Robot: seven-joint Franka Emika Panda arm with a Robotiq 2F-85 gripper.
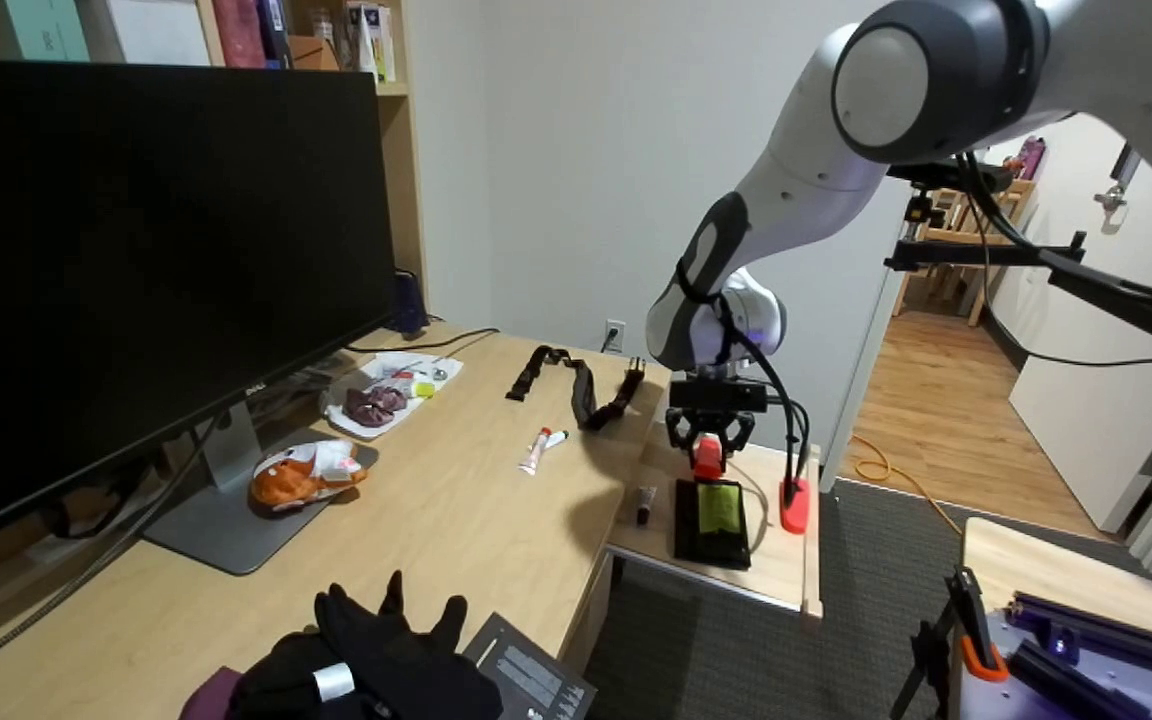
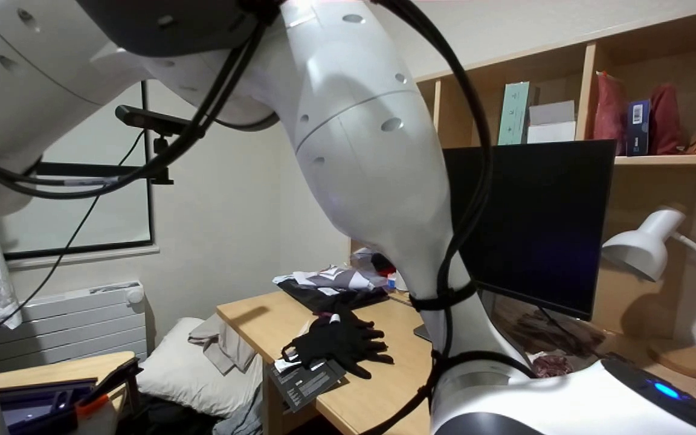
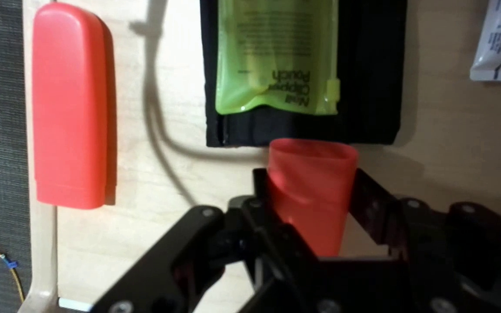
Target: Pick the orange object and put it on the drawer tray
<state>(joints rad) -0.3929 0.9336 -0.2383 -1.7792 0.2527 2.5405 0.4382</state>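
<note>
The orange object, an orange-red rounded cap-like piece with an open rim, is in my gripper in an exterior view (image 1: pixel 707 458) and in the wrist view (image 3: pixel 313 191). My gripper (image 1: pixel 709 432) has one finger against each side of it; in the wrist view the gripper (image 3: pixel 311 184) is shut on it. The drawer tray, a pale wooden pull-out board (image 1: pixel 776 575), lies below; it also fills much of the wrist view (image 3: pixel 215 182). The piece is over the drawer tray, beside the black case; I cannot tell how high. Gripper, piece and drawer tray are out of the remaining exterior view.
On the drawer tray lie a black case (image 3: pixel 250 128) with a green pouch (image 3: pixel 276 56), a red oblong piece (image 3: pixel 70 108) and a small tube (image 3: pixel 500 48). The desk (image 1: pixel 456 500) beside it holds a black strap (image 1: pixel 591 400), a white tray (image 1: pixel 441 370) and a monitor (image 1: pixel 166 270).
</note>
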